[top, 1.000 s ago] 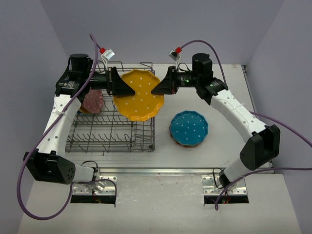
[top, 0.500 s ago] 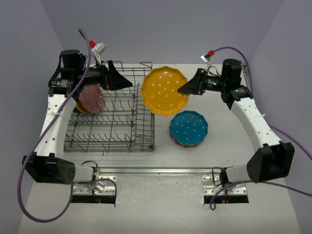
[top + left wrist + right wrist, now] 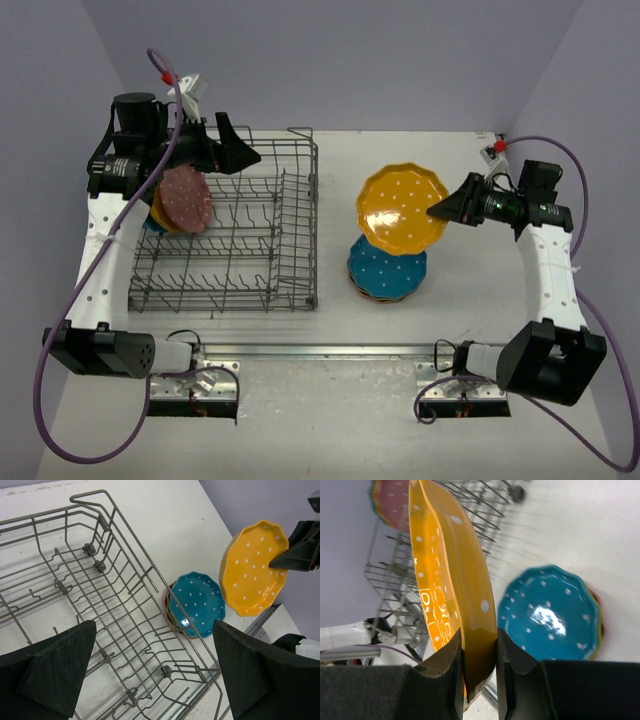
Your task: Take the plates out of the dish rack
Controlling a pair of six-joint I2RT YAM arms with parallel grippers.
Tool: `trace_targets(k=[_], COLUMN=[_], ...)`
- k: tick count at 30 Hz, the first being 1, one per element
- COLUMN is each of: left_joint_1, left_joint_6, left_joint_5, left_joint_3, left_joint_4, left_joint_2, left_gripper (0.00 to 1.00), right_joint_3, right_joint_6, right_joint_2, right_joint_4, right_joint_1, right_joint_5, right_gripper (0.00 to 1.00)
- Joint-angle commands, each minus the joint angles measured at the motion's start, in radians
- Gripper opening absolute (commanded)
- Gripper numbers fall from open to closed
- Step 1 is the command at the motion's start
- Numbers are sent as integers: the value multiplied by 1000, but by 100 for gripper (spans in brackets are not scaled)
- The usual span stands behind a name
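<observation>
right fingers (image 3: 442, 672) grip orange plate (image 3: 402, 208) tilted above blue plate (image 3: 385, 270); we should level it, lower centred, then release. left fingers (image 3: 50, 675) open.

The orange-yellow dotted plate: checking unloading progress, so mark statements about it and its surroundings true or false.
1. The right gripper clamps the rim of the orange-yellow scalloped dotted plate. True.
2. The left gripper holds a plate. False: it stands open, empty, over the grey wire dish rack.
3. That plate is lying flat. False: it is held tilted in the air near the blue dotted plate.
4. A pink-red dotted plate stands in the rack. True.
</observation>
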Motion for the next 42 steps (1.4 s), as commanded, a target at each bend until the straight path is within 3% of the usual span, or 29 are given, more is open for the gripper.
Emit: trace_targets(k=[1, 9, 17, 42], left_joint_1=[6, 6, 6, 6], left_joint_6=[35, 29, 28, 23], left_joint_5=[-67, -54, -52, -52], left_joint_3=[51, 52, 43, 20], left_joint_4=[-7, -4, -5, -12], left_joint_2=[-8, 6, 7, 2], left_gripper=[100, 100, 100, 100], right_joint_3=[50, 115, 119, 200], right_joint_6=[-208, -348, -380, -446], right_joint_2=[78, 227, 314, 523], right_joint_4=[-193, -325, -336, -385], right_joint_1=[-8, 41, 124, 181], right_joint_5=[48, 153, 229, 154], right_gripper=[0, 0, 0, 6])
